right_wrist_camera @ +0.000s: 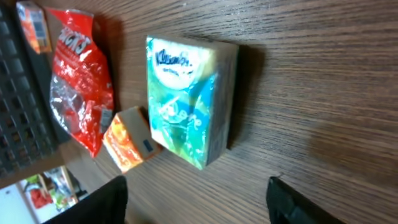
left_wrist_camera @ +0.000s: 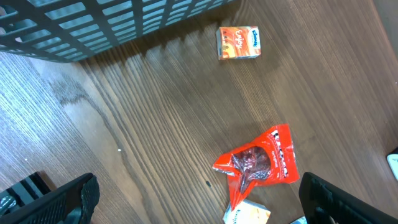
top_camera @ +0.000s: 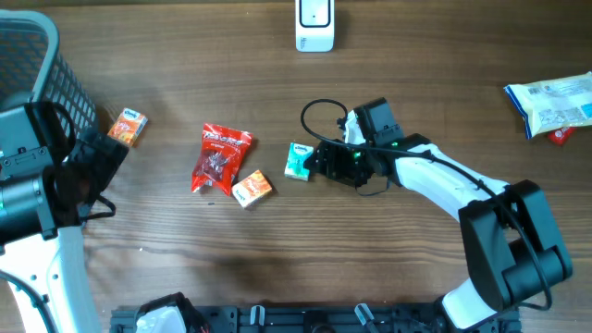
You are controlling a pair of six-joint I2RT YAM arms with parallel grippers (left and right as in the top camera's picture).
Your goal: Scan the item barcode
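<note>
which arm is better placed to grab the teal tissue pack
Right. The right gripper sits open just beside the tissue pack; the left gripper is far off by the basket.

- One basket (top_camera: 55, 65), grey-green slotted plastic.
- One scanner (top_camera: 314, 25), white.
- One red bag (top_camera: 220, 157).
- Two orange packs: the first orange pack (top_camera: 129, 127) near the basket, and the second orange pack (top_camera: 252, 188) by the red bag.
- One teal pack (top_camera: 298, 160).
- That makes three packs in all.
- One white-and-blue packet (top_camera: 552, 104).
- One small red thing (top_camera: 561, 136), half hidden under that packet. What it is cannot be told.
- Loose goods counted together: six.
- Two arms: left arm (top_camera: 60, 268) and right arm (top_camera: 435, 180).
- Two grippers, one per arm: left gripper (left_wrist_camera: 199, 186) and right gripper (right_wrist_camera: 196, 193).
</note>
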